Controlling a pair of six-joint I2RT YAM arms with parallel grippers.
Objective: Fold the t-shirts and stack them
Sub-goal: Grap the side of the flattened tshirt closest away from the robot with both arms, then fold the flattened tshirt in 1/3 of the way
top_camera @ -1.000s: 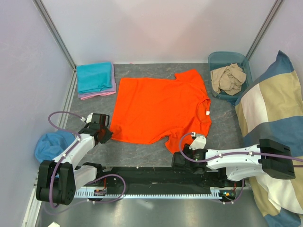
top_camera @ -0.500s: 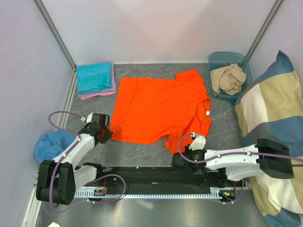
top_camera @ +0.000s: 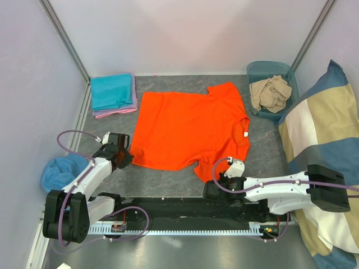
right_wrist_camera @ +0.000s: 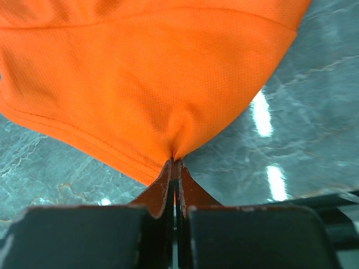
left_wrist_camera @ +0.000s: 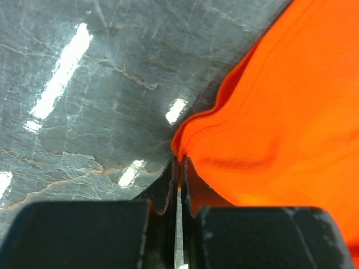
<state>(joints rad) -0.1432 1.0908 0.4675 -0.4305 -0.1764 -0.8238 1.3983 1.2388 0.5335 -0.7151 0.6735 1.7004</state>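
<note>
I have the bright orange cloth t-shirt (top_camera: 190, 126) lying flat on the grey marbled table (top_camera: 269, 148). Behind it to the left sits a folded stack, the teal tee (top_camera: 112, 91) on the pink-lilac tee (top_camera: 115, 113). Behind it to the right stands the blue plastic tub (top_camera: 253, 70), with crumpled beige cloth (top_camera: 270, 92) in it. Right of the shirt lies the big blue-and-beige blocked cushion (top_camera: 320, 129). Left of the shirt and nearer me is a crumpled blue cloth (top_camera: 59, 171). My left gripper (top_camera: 124, 161) is at the shirt's near-left corner, and my right gripper (top_camera: 219, 186) is at its near sleeve.

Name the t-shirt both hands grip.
The orange t-shirt, spread flat: left hand and right hand pinch its near edge. The teal t-shirt and pink t-shirt lie folded; the beige t-shirt sits in the bin.
</note>
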